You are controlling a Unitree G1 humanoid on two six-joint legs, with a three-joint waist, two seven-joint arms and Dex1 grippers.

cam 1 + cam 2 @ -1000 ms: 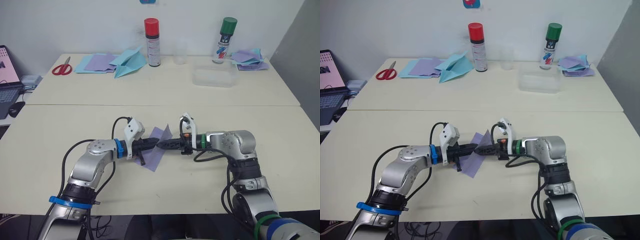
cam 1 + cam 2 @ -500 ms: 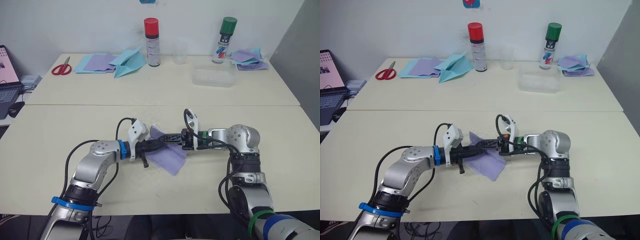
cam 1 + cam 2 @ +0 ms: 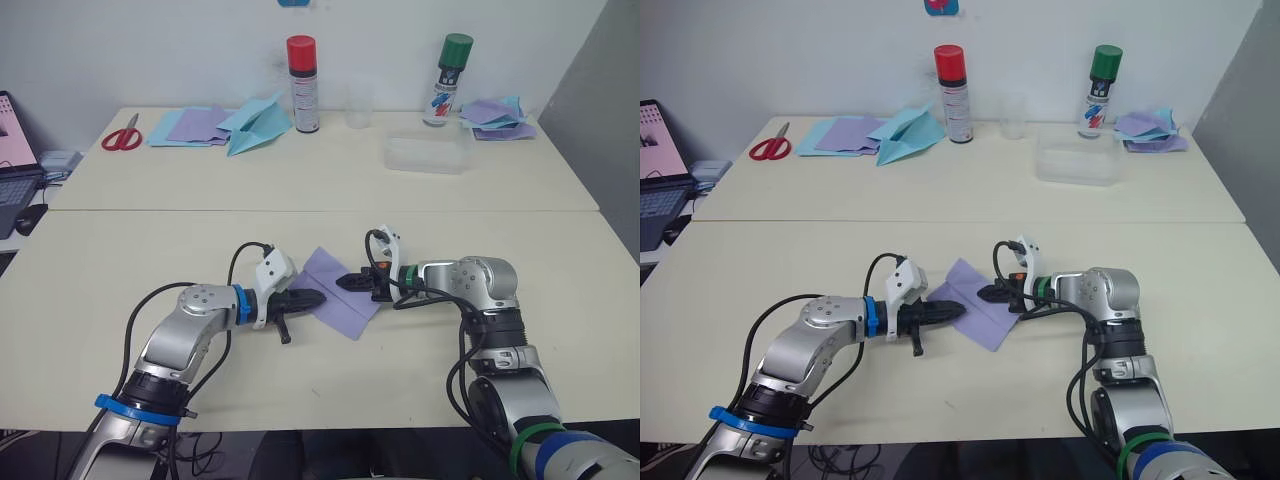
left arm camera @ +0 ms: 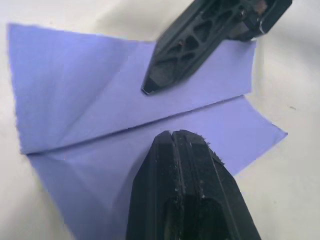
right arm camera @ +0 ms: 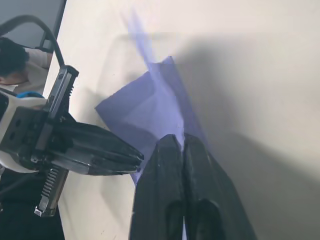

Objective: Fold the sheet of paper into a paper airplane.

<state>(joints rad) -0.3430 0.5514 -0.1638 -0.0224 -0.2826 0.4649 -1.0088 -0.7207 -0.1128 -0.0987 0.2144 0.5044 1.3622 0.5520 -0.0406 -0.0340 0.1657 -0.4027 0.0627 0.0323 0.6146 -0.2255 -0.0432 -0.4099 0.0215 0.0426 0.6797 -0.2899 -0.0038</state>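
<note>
sheet of paper now lies on worktop, one flap raised | left gripper fingers closed, empty, right gripper fingers closed on the flap | folding barely begun

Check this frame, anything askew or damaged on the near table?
Nothing stands out. The sheet of paper lies with one flap raised, creased but untorn, between the left gripper and right gripper, both shut, the left empty, the right pinching the flap.

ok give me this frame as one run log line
step: flattening creased paper | paper: lies on table, one crease visible | left pincer: shut, at paper's left edge | right pincer: shut on paper's raised flap
</note>
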